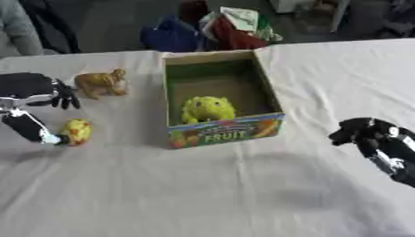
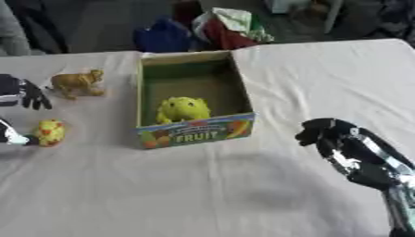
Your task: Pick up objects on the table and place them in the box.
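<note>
An open cardboard box [image 1: 267,90] marked FRUIT stands mid-table with a yellow-green frog toy [image 1: 207,109] inside. Left of the box lies a brown animal toy [image 1: 101,83]. Nearer the front left sits a small yellow ball with red spots [image 1: 78,131]. My left hand [image 1: 36,90] hovers at the left edge above the table, its fingers hanging relaxed, while a lower finger or thumb tip [image 1: 50,138] touches the yellow toy's left side. My right hand [image 2: 328,134] is at the right, fingers curled, holding nothing, well clear of the box.
A white cloth covers the table [image 1: 219,185]. Beyond the far edge lie a blue bag [image 1: 170,34] and red and white items on the floor. Wide room lies in front of the box.
</note>
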Robot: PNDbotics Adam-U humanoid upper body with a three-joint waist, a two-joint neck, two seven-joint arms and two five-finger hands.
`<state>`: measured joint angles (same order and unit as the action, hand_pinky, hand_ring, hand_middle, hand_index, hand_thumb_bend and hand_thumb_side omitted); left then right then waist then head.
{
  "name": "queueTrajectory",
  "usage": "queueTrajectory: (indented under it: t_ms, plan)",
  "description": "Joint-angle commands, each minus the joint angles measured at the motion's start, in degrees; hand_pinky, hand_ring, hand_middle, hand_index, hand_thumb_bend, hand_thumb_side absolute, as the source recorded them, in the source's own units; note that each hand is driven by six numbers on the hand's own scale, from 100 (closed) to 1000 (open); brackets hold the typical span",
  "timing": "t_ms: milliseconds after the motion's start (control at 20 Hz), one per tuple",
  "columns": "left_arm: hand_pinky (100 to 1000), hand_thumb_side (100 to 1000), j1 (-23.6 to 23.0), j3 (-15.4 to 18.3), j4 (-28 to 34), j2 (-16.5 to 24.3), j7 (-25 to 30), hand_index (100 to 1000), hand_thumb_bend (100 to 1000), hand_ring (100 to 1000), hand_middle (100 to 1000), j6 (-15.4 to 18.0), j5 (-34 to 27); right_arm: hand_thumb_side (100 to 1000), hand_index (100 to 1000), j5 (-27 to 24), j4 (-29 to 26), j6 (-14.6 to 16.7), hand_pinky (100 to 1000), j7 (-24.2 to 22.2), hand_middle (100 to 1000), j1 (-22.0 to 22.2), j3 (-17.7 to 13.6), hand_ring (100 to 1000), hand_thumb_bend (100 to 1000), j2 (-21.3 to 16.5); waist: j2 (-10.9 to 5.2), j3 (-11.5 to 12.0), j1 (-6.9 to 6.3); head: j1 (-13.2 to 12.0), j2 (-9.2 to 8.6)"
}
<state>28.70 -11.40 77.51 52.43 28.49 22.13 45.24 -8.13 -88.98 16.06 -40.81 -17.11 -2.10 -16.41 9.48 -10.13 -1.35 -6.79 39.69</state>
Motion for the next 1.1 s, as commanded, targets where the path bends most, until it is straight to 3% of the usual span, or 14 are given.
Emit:
queueTrajectory:
  t_ms: [50,550,1100]
  plan:
    - [694,365,0.6,0.9,-0.5,2.5,-0.7,790,521,600,579,0.1,1.3,491,824,0.2,-0.3,0.0,744,0.2,660,-0.4,-0.5,766,100,-1.2,-0.92,0.1,0.05,0.2,-0.02]
    - [689,305,3.2,0.5,-6.4,-1.0,-4.0,785,508,595,572,0.4,7.2,488,825,0.2,-0.3,0.1,743,0.2,660,-0.3,-0.4,766,100,-1.0,-0.77,0.1,0.44,0.2,0.25]
    - [666,251,5.1,0.3,-10.1,-4.1,-8.4,766,452,570,549,0.1,9.7,489,824,0.3,-0.3,0.1,743,0.1,660,-0.2,-0.4,766,100,-0.8,-0.60,-0.2,0.42,0.1,0.46]
